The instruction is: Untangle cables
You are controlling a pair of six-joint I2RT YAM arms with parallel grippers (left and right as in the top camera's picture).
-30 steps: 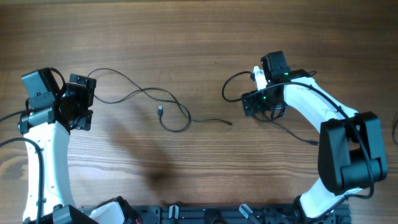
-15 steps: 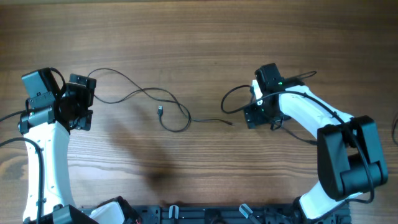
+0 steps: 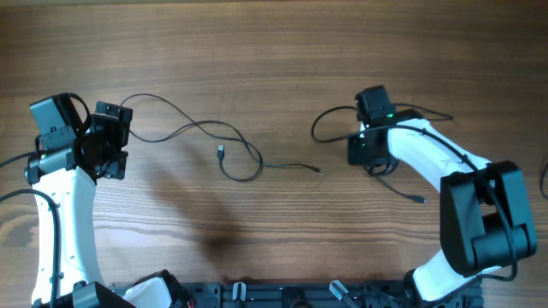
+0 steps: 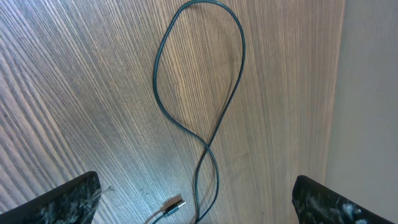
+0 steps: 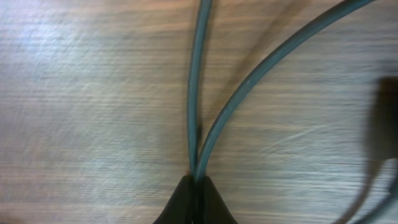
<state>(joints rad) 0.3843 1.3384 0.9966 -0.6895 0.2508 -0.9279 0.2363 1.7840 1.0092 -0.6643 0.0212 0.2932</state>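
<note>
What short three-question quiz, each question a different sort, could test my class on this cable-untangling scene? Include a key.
1. True or false: the left hand is shut on a cable.
2. How many cable strands run into the shut right hand? A) one B) two C) four
3. Fill in: under the left hand, the cable lies in a ____ that crosses itself.
Key: 1 false, it is open and holds nothing; 2 B; 3 loop.
</note>
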